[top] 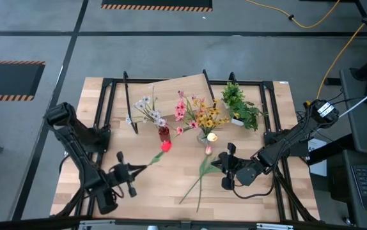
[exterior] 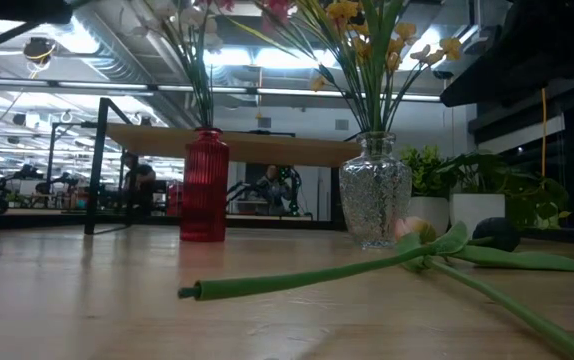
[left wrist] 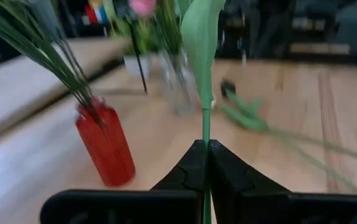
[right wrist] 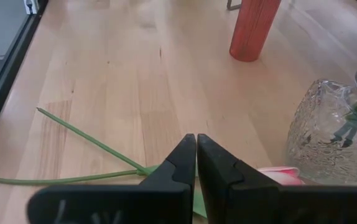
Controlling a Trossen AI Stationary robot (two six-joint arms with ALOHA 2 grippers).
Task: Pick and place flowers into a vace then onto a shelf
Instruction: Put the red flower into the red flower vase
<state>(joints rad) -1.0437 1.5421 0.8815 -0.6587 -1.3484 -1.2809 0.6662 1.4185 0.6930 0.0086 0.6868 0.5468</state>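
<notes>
My left gripper (top: 134, 171) is near the table's front left, shut on a red-headed flower (top: 165, 146) whose head is just in front of the red vase (top: 163, 133). That vase holds white flowers. The clear glass vase (top: 203, 135) holds yellow and pink flowers. Two more flowers (top: 199, 172), one with a pink head (top: 208, 150), lie flat on the table. My right gripper (top: 224, 167) is shut well above their leaves (right wrist: 166, 171), not touching them. The shelf (top: 171, 89) stands on black legs behind the vases. My left gripper pinches the red flower's green stem (left wrist: 206, 134) between its two shut fingers, with a long leaf (left wrist: 200, 37) rising just past them. The stem runs on from the fingertips toward the red vase (left wrist: 107, 146). The flower is lifted clear of the table, slanting up and away.
A bushy green plant in a white pot (top: 241, 105) stands at the far right beside the shelf. Black frame rails (top: 107, 108) run along the table's sides. Bare wood (top: 164, 191) lies between the two grippers at the front.
</notes>
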